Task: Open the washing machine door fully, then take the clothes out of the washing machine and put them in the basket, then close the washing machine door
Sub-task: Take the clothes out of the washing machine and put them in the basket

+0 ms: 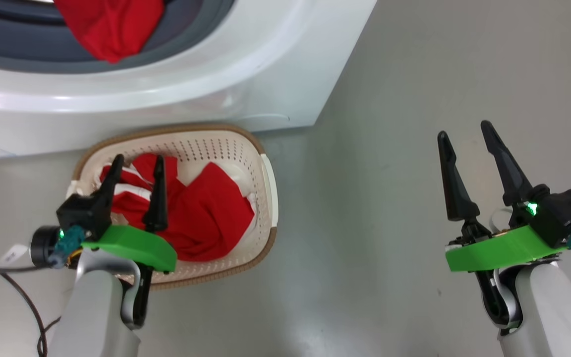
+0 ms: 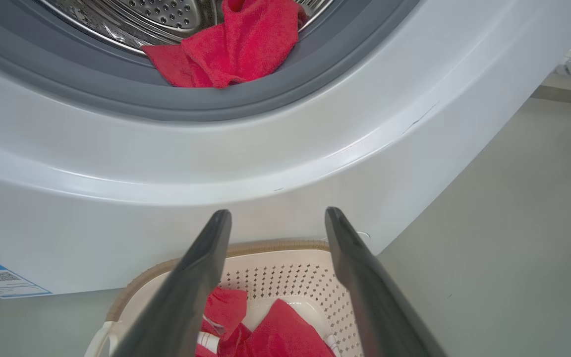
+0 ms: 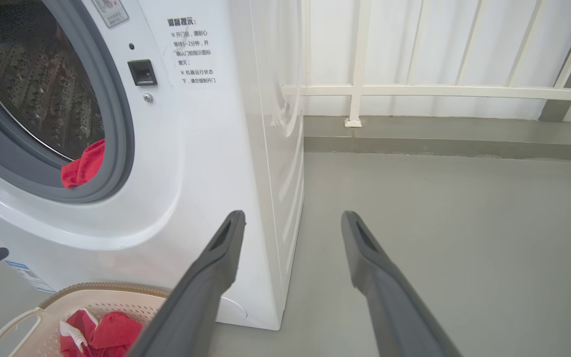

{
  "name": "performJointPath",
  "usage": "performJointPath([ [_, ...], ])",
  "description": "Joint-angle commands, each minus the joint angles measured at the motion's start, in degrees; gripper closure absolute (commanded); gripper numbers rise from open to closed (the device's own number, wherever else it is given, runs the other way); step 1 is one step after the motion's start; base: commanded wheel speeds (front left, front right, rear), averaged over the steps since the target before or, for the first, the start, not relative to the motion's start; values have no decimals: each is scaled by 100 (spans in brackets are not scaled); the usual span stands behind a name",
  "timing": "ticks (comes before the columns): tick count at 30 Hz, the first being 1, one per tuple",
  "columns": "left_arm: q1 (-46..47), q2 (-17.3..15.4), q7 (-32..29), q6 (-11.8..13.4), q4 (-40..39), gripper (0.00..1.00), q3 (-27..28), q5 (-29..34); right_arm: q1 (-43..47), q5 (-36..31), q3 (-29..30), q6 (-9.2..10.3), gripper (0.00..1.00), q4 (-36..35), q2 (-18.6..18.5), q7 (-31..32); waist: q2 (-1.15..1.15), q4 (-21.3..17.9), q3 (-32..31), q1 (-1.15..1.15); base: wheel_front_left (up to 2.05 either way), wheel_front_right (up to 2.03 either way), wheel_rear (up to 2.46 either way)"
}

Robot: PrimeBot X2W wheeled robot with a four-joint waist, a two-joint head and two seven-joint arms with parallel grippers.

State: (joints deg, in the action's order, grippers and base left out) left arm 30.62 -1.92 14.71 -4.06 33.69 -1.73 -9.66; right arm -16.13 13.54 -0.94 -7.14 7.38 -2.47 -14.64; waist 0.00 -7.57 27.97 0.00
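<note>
Left fingers point(image 1: 158, 198) wide, empty, above basket point(image 1: 206, 146); right fingers point(image 1: 454, 183) likewise, above open floor point(image 1: 365, 223).

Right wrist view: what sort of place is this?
Probably a laundry or utility corner: a white front-loading washing machine, a basket of red clothes before it, a bare grey floor and a pale railing.

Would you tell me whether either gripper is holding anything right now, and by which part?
Nothing is held. The left gripper stands open above the clothes in the basket, and the right gripper stands open over bare floor.
</note>
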Motion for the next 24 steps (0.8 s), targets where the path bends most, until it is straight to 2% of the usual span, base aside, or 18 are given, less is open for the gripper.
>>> performJointPath([
  [1,-177,-98,29,34,-225,0,117,-94,143,-39,-104,-35,0,-110,-41,-36,0,48,-168,0,0,0,0],
  [15,-950,-97,29,374,-1374,0,80,-603,395,-293,109,-35,0,-88,-41,-36,0,215,-1015,0,0,0,0],
  [24,-1458,-96,29,670,-2127,0,173,-502,721,-359,219,-35,0,-123,-41,-36,0,295,-1541,0,0,0,0],
])
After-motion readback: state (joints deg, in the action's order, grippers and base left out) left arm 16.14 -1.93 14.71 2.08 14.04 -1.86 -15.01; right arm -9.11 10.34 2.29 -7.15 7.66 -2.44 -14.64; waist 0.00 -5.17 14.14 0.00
